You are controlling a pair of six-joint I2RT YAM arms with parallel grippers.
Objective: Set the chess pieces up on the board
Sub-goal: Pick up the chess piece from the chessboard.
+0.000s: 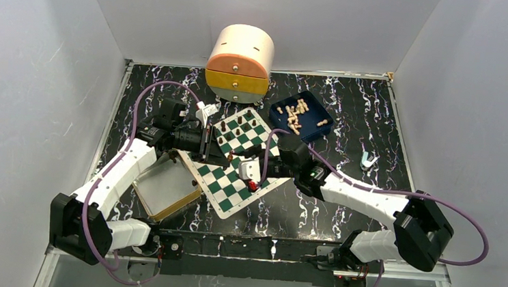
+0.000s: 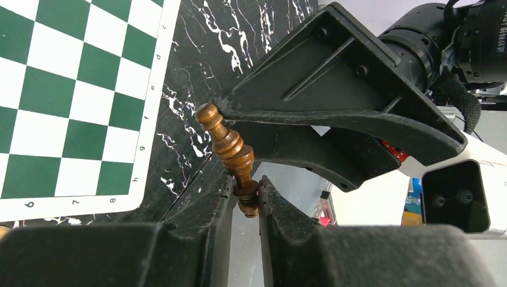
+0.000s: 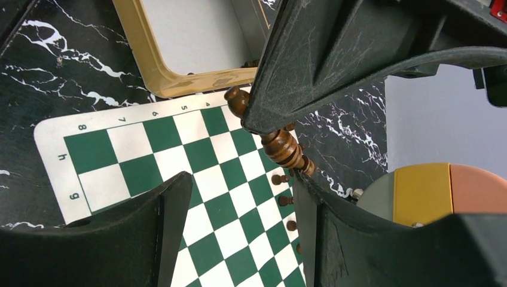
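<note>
My left gripper (image 2: 246, 191) is shut on the base of a dark brown chess piece (image 2: 230, 149), which sticks out tilted above the board (image 2: 60, 101). In the right wrist view the same piece (image 3: 281, 146) lies against the tip of one right finger (image 3: 311, 203), partly behind a left finger (image 3: 335, 60). My right gripper (image 3: 242, 185) stands open, with board squares, the held piece and a few small dark pieces seen between its fingers. From above, both grippers meet over the board's (image 1: 230, 189) middle, left (image 1: 220, 151) and right (image 1: 246, 165). Several dark pieces (image 1: 235, 128) stand at its far end.
A blue tray (image 1: 278, 109) at the back right holds several pale pieces. A tan-rimmed tray (image 1: 165, 188) lies left of the board. A round wooden drawer box (image 1: 241, 60) stands at the back. A small white object (image 1: 368, 159) lies at the right.
</note>
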